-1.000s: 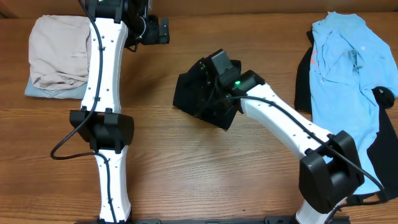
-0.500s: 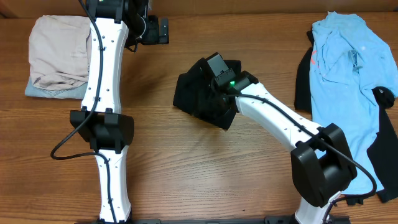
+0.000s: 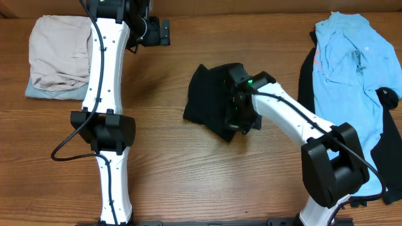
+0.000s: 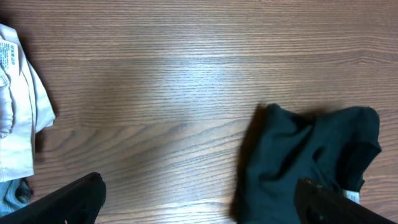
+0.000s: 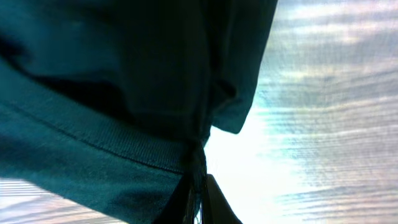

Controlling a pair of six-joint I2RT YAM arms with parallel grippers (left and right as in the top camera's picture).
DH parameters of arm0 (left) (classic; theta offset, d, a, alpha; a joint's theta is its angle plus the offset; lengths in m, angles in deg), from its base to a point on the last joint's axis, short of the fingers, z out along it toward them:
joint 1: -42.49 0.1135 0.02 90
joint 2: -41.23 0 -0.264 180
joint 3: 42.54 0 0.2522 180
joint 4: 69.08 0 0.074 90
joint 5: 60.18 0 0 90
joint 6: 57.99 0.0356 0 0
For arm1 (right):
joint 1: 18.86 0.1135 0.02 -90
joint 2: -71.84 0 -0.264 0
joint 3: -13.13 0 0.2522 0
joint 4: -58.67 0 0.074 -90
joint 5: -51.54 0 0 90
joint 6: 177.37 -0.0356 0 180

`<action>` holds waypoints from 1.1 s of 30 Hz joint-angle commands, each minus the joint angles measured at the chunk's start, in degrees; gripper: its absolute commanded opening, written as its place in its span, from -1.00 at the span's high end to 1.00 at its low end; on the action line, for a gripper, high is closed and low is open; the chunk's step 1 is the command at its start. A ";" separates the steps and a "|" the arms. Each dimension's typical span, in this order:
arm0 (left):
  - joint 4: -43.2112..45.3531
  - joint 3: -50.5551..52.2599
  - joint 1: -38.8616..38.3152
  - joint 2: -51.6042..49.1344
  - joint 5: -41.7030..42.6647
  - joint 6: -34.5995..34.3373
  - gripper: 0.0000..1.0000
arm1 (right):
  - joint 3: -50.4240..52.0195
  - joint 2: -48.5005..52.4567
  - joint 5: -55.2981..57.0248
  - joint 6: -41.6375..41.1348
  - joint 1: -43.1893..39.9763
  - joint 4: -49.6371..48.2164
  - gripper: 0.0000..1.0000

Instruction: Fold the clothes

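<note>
A dark teal, almost black garment lies bunched at the table's middle. It also shows in the left wrist view and fills the right wrist view. My right gripper is shut on a fold of it at its right side; the pinched cloth shows between the fingers. My left gripper hangs at the far edge, open and empty, its fingers wide apart above bare wood.
A folded beige garment lies on a grey one at the far left. A light blue shirt lies over a black garment at the right edge.
My right gripper has pulled the dark garment to the right and nearer, spreading it slightly wider. The left arm has not moved.
</note>
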 commanded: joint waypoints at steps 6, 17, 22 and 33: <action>-0.02 -0.20 0.09 0.07 -0.81 1.60 -1.00 | -4.00 -3.93 2.56 4.13 -3.08 0.09 0.42; 0.02 -0.20 0.09 0.07 -0.79 1.57 -1.00 | -12.59 -2.45 4.28 15.50 -7.67 -11.74 -0.19; 0.00 -0.20 0.09 0.07 -0.79 1.57 -1.00 | -12.48 2.78 6.40 15.93 -7.67 -15.43 -0.05; -0.42 -0.20 0.09 0.07 -1.51 1.99 -1.00 | -12.48 8.37 10.40 18.51 -7.67 -19.80 0.35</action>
